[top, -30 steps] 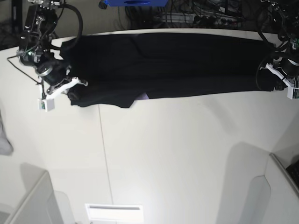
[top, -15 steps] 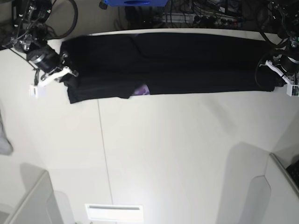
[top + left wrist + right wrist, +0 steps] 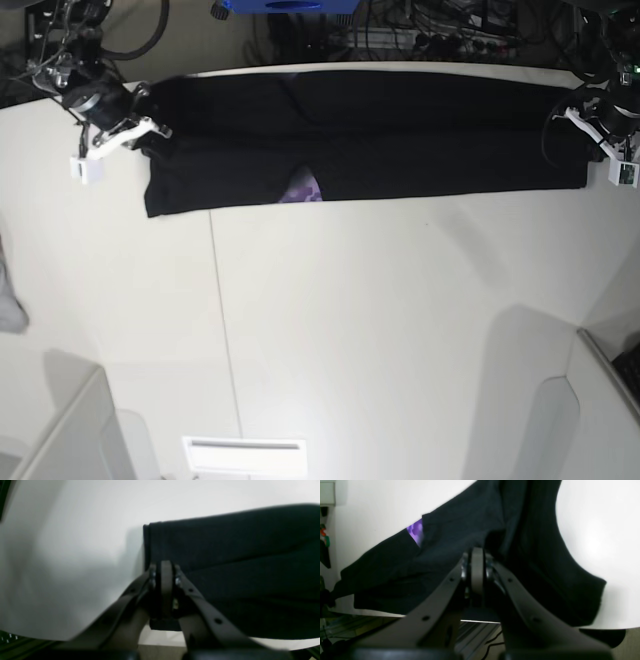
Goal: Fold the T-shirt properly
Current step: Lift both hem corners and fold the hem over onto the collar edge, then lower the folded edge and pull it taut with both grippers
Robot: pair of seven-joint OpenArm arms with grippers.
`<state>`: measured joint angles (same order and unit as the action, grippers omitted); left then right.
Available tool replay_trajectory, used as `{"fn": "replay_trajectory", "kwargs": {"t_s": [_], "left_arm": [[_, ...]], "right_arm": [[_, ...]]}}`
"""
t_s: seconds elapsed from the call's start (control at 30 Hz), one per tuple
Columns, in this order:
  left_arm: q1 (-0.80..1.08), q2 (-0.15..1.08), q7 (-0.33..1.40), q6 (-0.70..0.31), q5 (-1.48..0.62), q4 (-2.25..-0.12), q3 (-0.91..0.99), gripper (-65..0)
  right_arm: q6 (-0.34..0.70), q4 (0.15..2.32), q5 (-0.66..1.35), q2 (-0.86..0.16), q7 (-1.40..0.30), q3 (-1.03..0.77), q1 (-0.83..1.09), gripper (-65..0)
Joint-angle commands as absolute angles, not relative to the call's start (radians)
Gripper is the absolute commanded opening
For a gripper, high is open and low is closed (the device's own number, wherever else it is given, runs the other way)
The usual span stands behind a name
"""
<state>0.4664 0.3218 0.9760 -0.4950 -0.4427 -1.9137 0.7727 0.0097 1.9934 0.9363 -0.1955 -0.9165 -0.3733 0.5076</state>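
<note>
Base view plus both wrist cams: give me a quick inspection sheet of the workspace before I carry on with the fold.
Surface: white table, a thin seam running down its left part.
Job's things: black T-shirt stretched in a long band along the far edge; a purple patch of print shows at its near hem.
Clutter: grey cloth scrap at the left border.
Grippers: left pincer shut on the T-shirt's end at the view's right; right pincer shut on the T-shirt's other end.
Cables: dark tangle behind the far edge.
Surroundings: blue object beyond the table; pale panels at the near corners.
</note>
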Motion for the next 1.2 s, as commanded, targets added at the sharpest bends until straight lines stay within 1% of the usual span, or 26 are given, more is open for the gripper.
{"fn": "replay_trajectory", "kwargs": {"t_s": [0.0, 0.43, 0.77, 0.97, 1.17], "left_arm": [[0.476, 0.340, 0.954, -0.490, -0.446, -1.929, 0.779, -65.0], [0.542, 0.340, 0.952, -0.490, -0.444, -1.929, 0.771, -65.0], [0.544, 0.338, 0.957, -0.490, -0.443, -1.922, 0.771, -65.0], [0.544, 0.338, 0.958, -0.490, -0.443, -1.920, 0.771, -65.0], [0.564, 0.338, 0.958, -0.489, -0.443, -1.920, 0.771, -65.0]], "right_arm": [[0.021, 2.012, 0.947, -0.205, -0.903, -0.383, 0.515, -65.0], [0.021, 2.006, 0.941, -0.209, -0.898, -0.378, 0.545, -65.0], [0.016, 2.005, 0.940, -0.211, -0.903, -0.386, 0.544, -65.0], [0.016, 2.003, 0.840, -0.202, -0.905, -0.378, 0.544, -65.0], [0.016, 2.003, 0.837, -0.200, -0.905, -0.378, 0.547, -65.0]]}}
